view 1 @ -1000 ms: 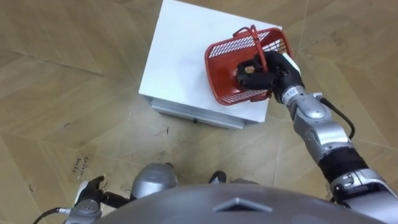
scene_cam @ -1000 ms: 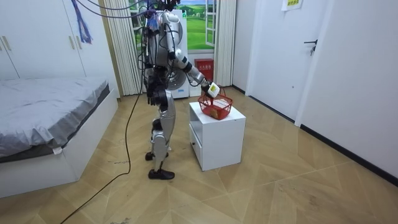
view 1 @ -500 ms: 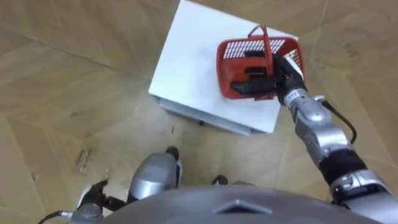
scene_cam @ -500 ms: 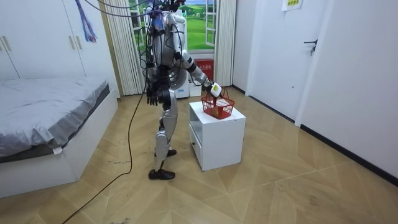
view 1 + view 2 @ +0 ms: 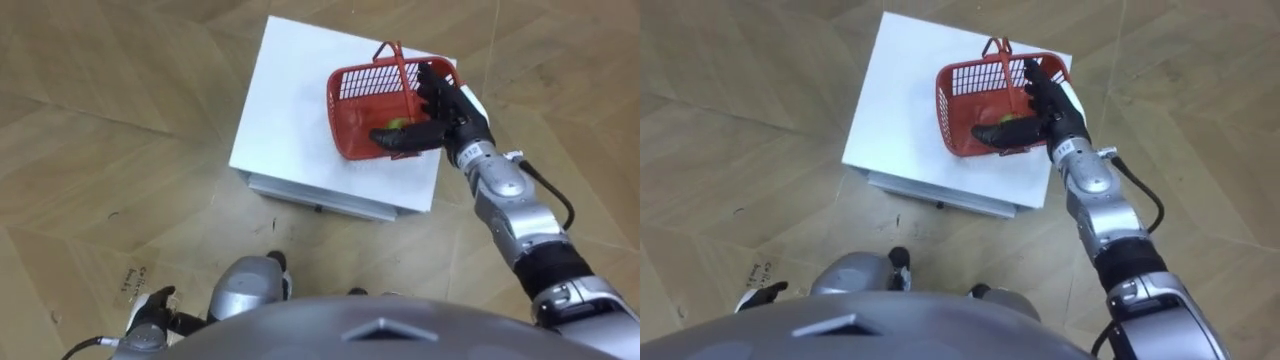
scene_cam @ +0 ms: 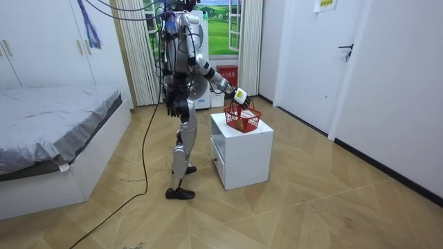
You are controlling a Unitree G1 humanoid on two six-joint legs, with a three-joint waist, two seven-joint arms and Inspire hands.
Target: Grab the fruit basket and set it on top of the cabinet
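Note:
A red mesh fruit basket (image 5: 355, 85) sits on the right part of a white cabinet's top (image 5: 290, 90), its handle (image 5: 402, 62) standing upright. Something small and greenish (image 5: 395, 125) lies inside. My right hand (image 5: 445, 100) is at the basket's right side with straight, spread fingers, and its thumb reaches across the basket's near rim; nothing is gripped. In the room view I stand beside the cabinet (image 6: 242, 155) with my right arm stretched out to the basket (image 6: 243, 121). My left hand (image 5: 150, 308) hangs relaxed by my hip.
A wooden floor (image 5: 120, 120) surrounds the cabinet on all sides. A bed (image 6: 55, 124) stands at the room view's left, with wardrobes and curtains behind me. A wall with a door (image 6: 349, 62) runs along the room view's right.
My right hand's fingers have uncurled from the basket's handle and now stand straight. The basket, tilted a second ago, sits level on the cabinet top. The camera has shifted.

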